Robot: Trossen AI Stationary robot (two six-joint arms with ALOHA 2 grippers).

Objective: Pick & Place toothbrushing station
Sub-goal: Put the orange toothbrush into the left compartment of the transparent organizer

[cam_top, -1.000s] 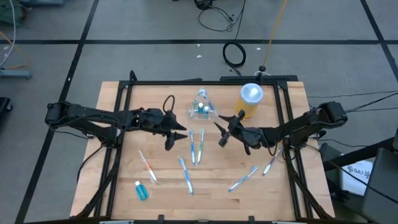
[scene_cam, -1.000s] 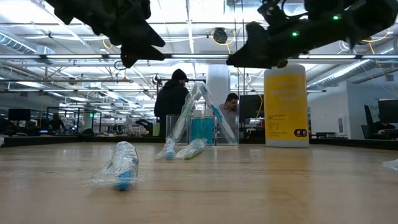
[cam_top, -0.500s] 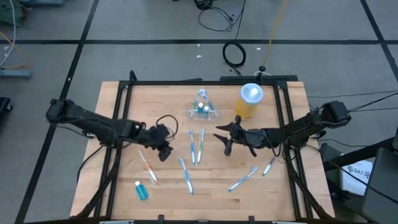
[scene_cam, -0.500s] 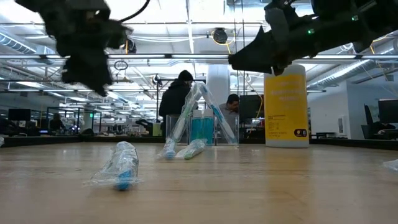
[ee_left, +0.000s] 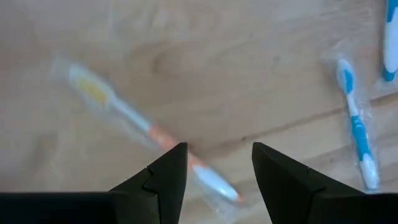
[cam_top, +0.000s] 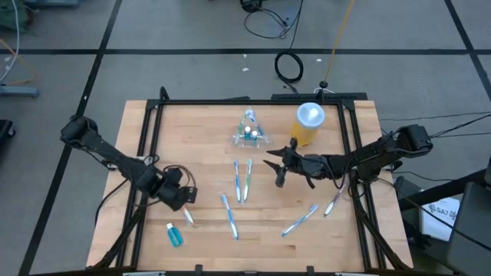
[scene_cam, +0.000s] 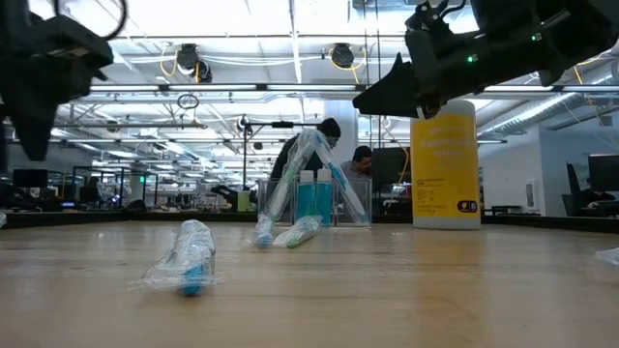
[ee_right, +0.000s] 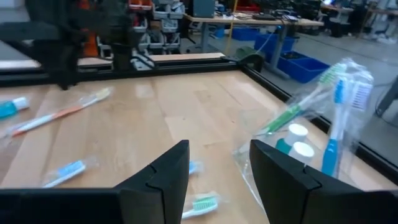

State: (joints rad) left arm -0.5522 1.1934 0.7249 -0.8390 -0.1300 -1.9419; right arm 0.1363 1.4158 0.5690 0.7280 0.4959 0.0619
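Observation:
The toothbrushing station (cam_top: 249, 135), a small clear holder with wrapped brushes leaning in it, stands on its base at the far middle of the table; it also shows in the low view (scene_cam: 314, 198) and in the right wrist view (ee_right: 311, 130). My right gripper (cam_top: 274, 172) hovers open a little right of and nearer than the station, roughly level, pointing left past its near side. My left gripper (cam_top: 178, 198) is open at the near left and points down over an orange-and-white wrapped toothbrush (ee_left: 124, 115) lying flat on the wood. Its fingers stay above the brush (ee_left: 214, 168).
A yellow jar with a white lid (cam_top: 309, 123) stands right of the station. Several wrapped toothbrushes lie on the table (cam_top: 242, 180) (cam_top: 230, 215) (cam_top: 299, 221). A small blue tube (cam_top: 174, 234) lies near the front left. Black frame rails (cam_top: 149, 146) border the table. People stand beyond the far edge (scene_cam: 309, 155).
My left gripper has swung from the table's middle, beside the station, toward the near left. It has sunk a lot, rolled, and tipped from level to pointing down over the orange toothbrush. Its fingers stay apart. My right gripper has hardly moved.

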